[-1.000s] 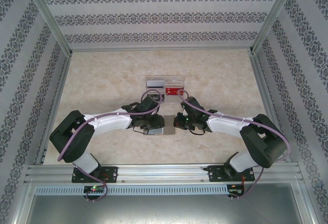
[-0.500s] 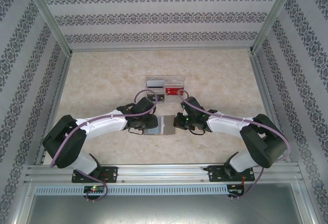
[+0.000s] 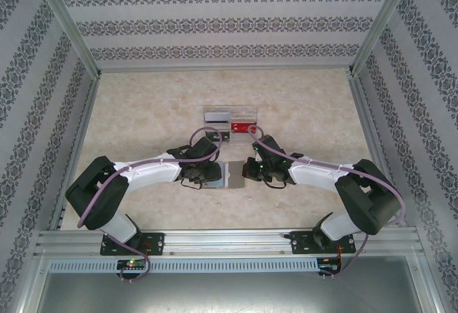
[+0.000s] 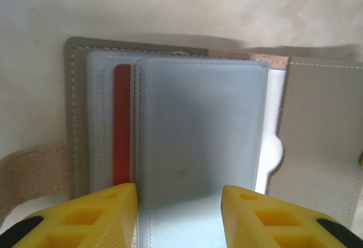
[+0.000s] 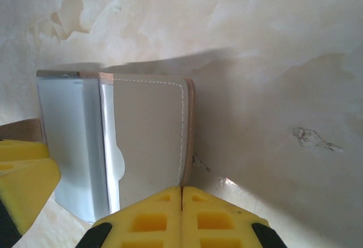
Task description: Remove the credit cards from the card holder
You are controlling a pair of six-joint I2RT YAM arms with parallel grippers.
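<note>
Swinging at its shoulder since the earlier frame, the left arm sits a little differently, while the right arm holds its pose.

The card holder point(image 3: 230, 173) lies opened flat on the marbled table point(image 5: 272, 61), between the two pincers. The left pincer point(image 4: 178, 194) has its yellow fingers apart above the inner pockets. The right pincer point(image 5: 181, 194) is closed tight, fingertips together at the near edge of the holder's outer flap, seemingly pinning it down.

Just ahead of the left pincer and slightly to its left, a reddish-orange credit card point(image 4: 121, 123) is tucked in its sleeve, only a narrow strip showing. So the work looks unfinished: at least this card has to come out. Beyond both pincers sits a clear box point(image 3: 229, 119) with something red inside, too small to identify.

The cover is matte grey, leather-like, with pale stitching and rounded corners. The sleeves point(image 4: 198, 129) are frosted blue-grey plastic, thin, smooth and overlapping like pages, with stitched seams. The card looks rigid and glossy.
</note>
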